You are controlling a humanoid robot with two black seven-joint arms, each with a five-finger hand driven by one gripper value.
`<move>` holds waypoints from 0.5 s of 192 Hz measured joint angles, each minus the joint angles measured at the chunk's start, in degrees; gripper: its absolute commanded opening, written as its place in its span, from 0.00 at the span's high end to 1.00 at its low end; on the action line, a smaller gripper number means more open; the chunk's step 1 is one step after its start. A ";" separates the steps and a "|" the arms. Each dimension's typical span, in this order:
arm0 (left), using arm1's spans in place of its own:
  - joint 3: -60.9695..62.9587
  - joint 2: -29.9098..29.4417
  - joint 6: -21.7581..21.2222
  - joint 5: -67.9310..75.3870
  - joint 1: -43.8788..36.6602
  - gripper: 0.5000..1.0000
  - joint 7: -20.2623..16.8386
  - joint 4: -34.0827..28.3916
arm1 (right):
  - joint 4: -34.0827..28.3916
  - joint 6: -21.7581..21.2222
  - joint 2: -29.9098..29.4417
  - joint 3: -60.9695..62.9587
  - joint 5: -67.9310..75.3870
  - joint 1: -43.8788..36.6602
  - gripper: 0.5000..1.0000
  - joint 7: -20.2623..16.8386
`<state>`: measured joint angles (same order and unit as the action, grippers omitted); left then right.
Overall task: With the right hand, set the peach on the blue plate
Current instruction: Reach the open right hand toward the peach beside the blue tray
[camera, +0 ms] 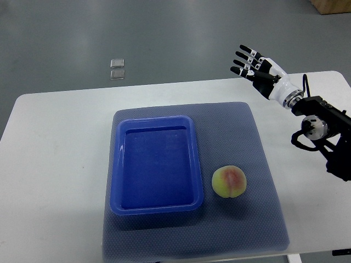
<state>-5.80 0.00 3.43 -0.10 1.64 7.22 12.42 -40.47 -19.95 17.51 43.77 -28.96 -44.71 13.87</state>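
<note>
A yellow-green peach [229,181] with a pink blush lies on the grey-blue mat, just right of the blue plate [157,164], a rectangular tray with nothing in it. My right hand [254,66] hovers over the table's far edge, well up and to the right of the peach, its black and white fingers spread and holding nothing. Its arm comes in from the right edge. The left arm does not show.
The grey-blue mat [258,142] covers the middle of the white table [55,153]. Two small clear squares [117,68] lie on the grey floor beyond the table. A cardboard box corner [332,5] shows at the top right.
</note>
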 measured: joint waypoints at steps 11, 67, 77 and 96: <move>0.01 0.00 0.00 0.01 -0.01 0.00 0.00 0.07 | -2.70 -1.48 2.57 -3.60 -5.44 -2.29 0.14 -0.99; 0.06 0.00 0.07 0.43 0.21 0.00 0.00 0.75 | -17.74 -12.13 16.11 -32.36 -20.21 -24.82 0.14 -7.46; 0.12 0.00 0.09 0.45 0.29 0.00 -0.01 1.29 | -19.55 -13.06 16.80 -39.24 -20.40 -29.88 0.14 -7.99; 0.13 0.00 0.09 0.48 0.36 0.00 -0.01 2.21 | -24.59 -14.52 17.18 -52.46 -20.69 -39.34 0.14 -8.47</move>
<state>-5.67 0.00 3.52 0.39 2.00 7.20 14.63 -65.06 -34.47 34.69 -8.68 -49.65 -84.05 5.40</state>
